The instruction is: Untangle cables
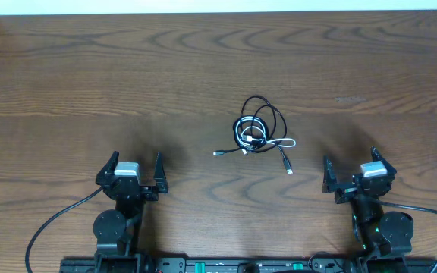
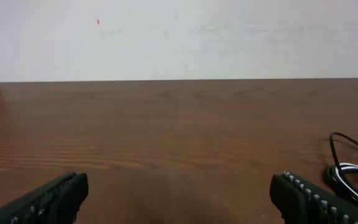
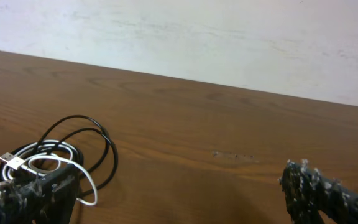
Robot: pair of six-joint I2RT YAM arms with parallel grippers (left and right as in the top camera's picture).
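The cables lie tangled in one small heap at the table's middle. The black cable (image 1: pixel 280 115) loops widest, and its plug ends trail out at the left (image 1: pixel 218 153) and front right (image 1: pixel 289 171). The white cable (image 1: pixel 279 141) is coiled inside it. My left gripper (image 1: pixel 136 163) stands open to the heap's front left, apart from it. My right gripper (image 1: pixel 350 161) stands open to its front right. In the left wrist view the black cable (image 2: pixel 347 146) and white cable (image 2: pixel 353 171) show at the right edge. In the right wrist view the black cable (image 3: pixel 104 140) and white cable (image 3: pixel 89 183) lie beside my left finger (image 3: pixel 42 193).
The brown wooden table (image 1: pixel 89 76) runs back to a pale wall (image 2: pixel 179 37). Thick black wires (image 1: pixel 51 224) curve from both grippers outward to the front edge.
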